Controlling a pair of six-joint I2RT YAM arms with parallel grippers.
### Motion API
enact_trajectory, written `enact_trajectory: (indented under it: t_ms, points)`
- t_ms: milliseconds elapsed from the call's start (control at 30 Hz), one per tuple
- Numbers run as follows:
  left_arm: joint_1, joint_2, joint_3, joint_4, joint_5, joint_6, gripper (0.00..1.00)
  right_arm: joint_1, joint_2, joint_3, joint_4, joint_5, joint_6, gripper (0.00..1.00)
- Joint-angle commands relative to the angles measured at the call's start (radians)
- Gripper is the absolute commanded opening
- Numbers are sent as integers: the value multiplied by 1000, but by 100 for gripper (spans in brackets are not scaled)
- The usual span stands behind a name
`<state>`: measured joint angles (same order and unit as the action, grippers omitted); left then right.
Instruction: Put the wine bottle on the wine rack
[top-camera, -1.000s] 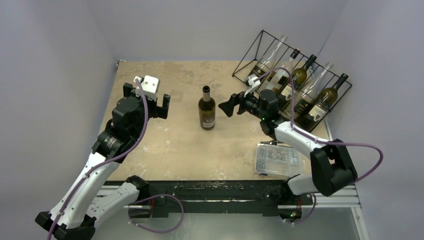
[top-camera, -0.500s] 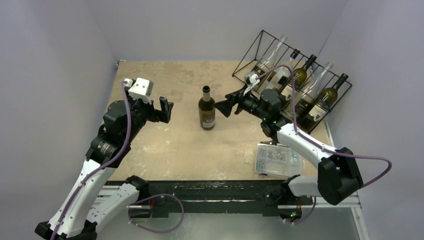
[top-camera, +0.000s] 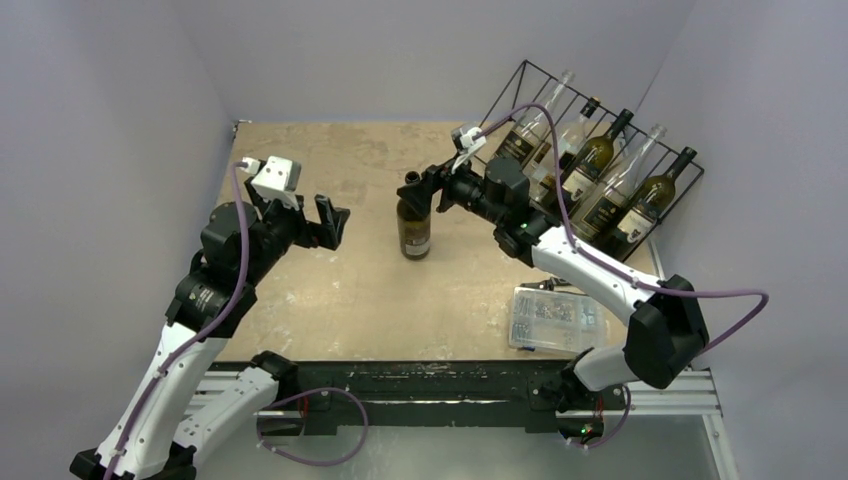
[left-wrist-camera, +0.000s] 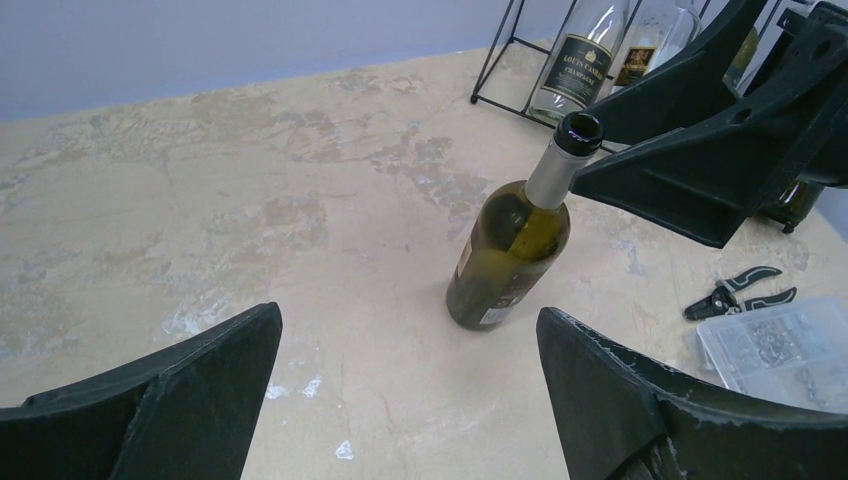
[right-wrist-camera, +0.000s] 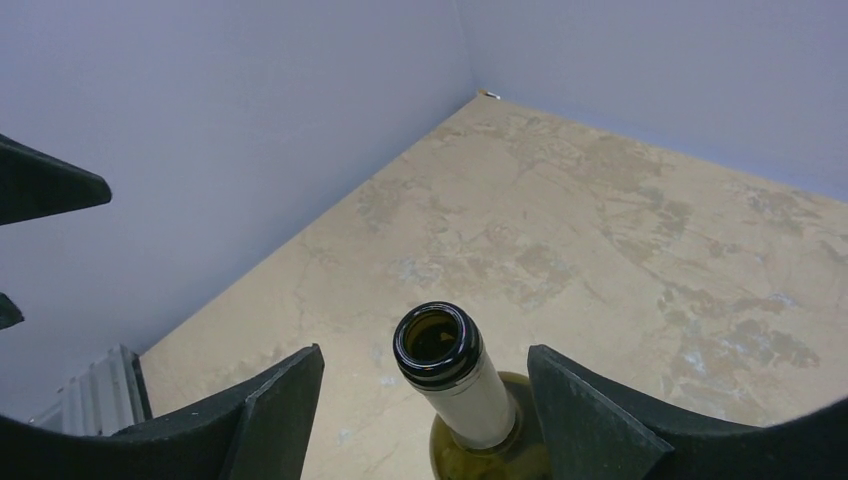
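A green wine bottle (top-camera: 413, 228) stands upright and uncorked near the middle of the table. My right gripper (top-camera: 414, 188) is open and straddles its neck (right-wrist-camera: 470, 385). One finger stands on each side, with a gap to the glass on both. My left gripper (top-camera: 332, 216) hangs wide open and empty to the bottle's left, and in its wrist view the bottle (left-wrist-camera: 508, 255) is ahead of the left gripper (left-wrist-camera: 408, 315). The black wire wine rack (top-camera: 512, 88) stands at the back right and holds several bottles lying in its slots.
A clear plastic parts box (top-camera: 548, 318) lies near the front right edge, with black pliers (left-wrist-camera: 738, 290) beside it. Purple-grey walls close in the table at the left, back and right. The right arm's cable arcs over the rack's front.
My right gripper has moved left from beside the rack to the bottle's neck, and its jaws have narrowed. The left arm has shifted slightly, its gripper still wide open.
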<state>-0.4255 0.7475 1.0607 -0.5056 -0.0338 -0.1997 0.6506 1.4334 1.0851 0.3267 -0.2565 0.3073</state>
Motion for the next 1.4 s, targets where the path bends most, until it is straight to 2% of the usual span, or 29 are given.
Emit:
enact_trajectory:
  t_ms: [0, 167, 333, 667, 800, 1167, 1367]
  points:
    - [10, 5, 40, 3, 22, -21, 100, 24, 11, 53, -31, 112, -48, 78]
    - [10, 23, 42, -1, 28, -28, 99, 67, 28, 56, -40, 197, -80, 75]
    - [10, 29, 42, -2, 29, -36, 99, 97, 52, 60, -38, 267, -92, 67]
    - [10, 51, 51, -15, 29, -32, 98, 104, 61, 41, -3, 314, -84, 43]
    - [10, 49, 55, -18, 29, -32, 98, 102, 57, 39, 17, 271, -44, 28]
    - [10, 45, 55, -19, 53, -35, 98, 82, 23, 135, -18, 262, -51, 1]
    - [10, 45, 51, -15, 53, -34, 98, -5, 31, 232, -53, 258, -15, 0]
